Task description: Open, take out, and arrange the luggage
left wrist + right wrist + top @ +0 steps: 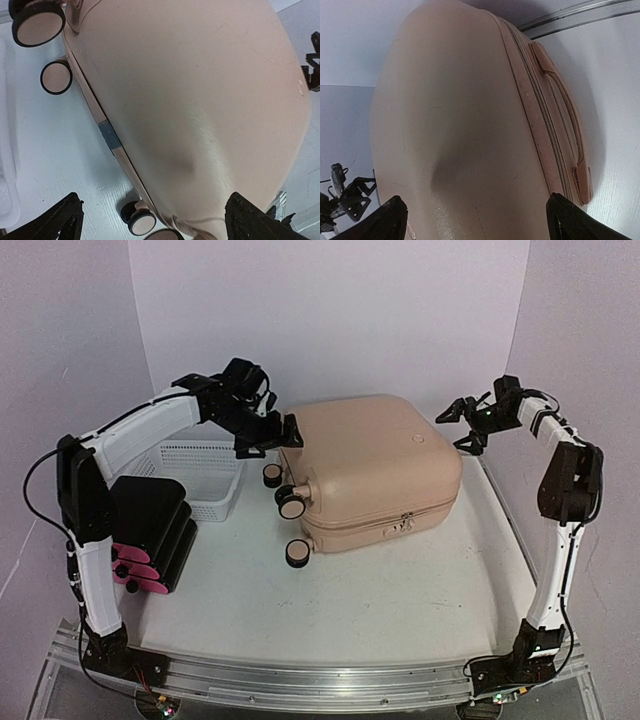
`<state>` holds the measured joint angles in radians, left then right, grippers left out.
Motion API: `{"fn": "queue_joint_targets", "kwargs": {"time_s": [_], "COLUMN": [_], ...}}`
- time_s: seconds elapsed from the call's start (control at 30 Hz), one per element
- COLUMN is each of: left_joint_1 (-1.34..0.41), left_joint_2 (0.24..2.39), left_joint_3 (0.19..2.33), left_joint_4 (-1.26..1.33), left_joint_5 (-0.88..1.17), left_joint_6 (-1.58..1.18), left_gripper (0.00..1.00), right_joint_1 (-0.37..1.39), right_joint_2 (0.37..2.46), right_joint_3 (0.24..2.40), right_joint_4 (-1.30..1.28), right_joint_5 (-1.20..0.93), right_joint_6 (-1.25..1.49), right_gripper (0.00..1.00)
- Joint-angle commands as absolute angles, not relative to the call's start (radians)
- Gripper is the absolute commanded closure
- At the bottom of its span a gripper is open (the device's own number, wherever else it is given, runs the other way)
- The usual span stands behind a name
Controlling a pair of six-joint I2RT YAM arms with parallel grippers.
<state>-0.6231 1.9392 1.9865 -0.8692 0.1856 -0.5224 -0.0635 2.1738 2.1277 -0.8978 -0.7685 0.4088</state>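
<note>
The luggage [370, 465], a beige-pink hard-shell suitcase, lies flat and closed in the middle of the table, its wheels [291, 507] pointing left. My left gripper [272, 440] hovers open at the wheel end, its fingers apart from the shell. In the left wrist view the shell's edge and wheels show between the wide jaws of the left gripper [155, 222]. My right gripper [458, 428] stands open just off the suitcase's right end. The right wrist view shows the shell [460, 125], zipper and carry handle [565, 115] ahead of the right gripper [475, 220].
A white mesh basket [205, 475] stands left of the suitcase, behind a black box with pink drawer fronts [150, 530]. White walls enclose the table at the back and sides. A metal rail [320, 680] runs along the near edge.
</note>
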Motion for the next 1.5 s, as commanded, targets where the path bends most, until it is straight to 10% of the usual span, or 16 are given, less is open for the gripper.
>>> {"fn": "queue_joint_targets", "kwargs": {"time_s": [0.0, 0.27, 0.83, 1.13, 1.47], "left_joint_1": [-0.624, -0.657, -0.761, -0.693, -0.693], "left_joint_2": [2.044, 2.195, 2.143, 2.254, 1.841], "left_joint_3": [2.113, 2.211, 2.055, 2.312, 2.086], "left_joint_4": [-0.842, -0.826, -0.796, -0.865, -0.987], "left_joint_5": [0.17, 0.285, 0.272, 0.336, 0.121], "left_joint_6": [-0.531, -0.506, -0.461, -0.355, -0.26], "left_gripper": [0.01, 0.02, 0.04, 0.02, 0.01], "right_joint_1": [-0.046, 0.051, 0.263, 0.273, 0.274], "right_joint_2": [2.211, 2.155, 1.371, 1.258, 1.17], "right_joint_3": [2.15, 1.949, 0.98, 0.983, 1.073], "right_joint_4": [-0.805, -0.791, -0.562, -0.716, -0.999], "right_joint_5": [-0.892, -0.916, -0.754, -0.701, -0.521], "right_joint_6": [0.398, 0.31, 0.594, 0.517, 0.379], "right_gripper": [0.02, 0.03, 0.08, 0.04, 0.03]}}
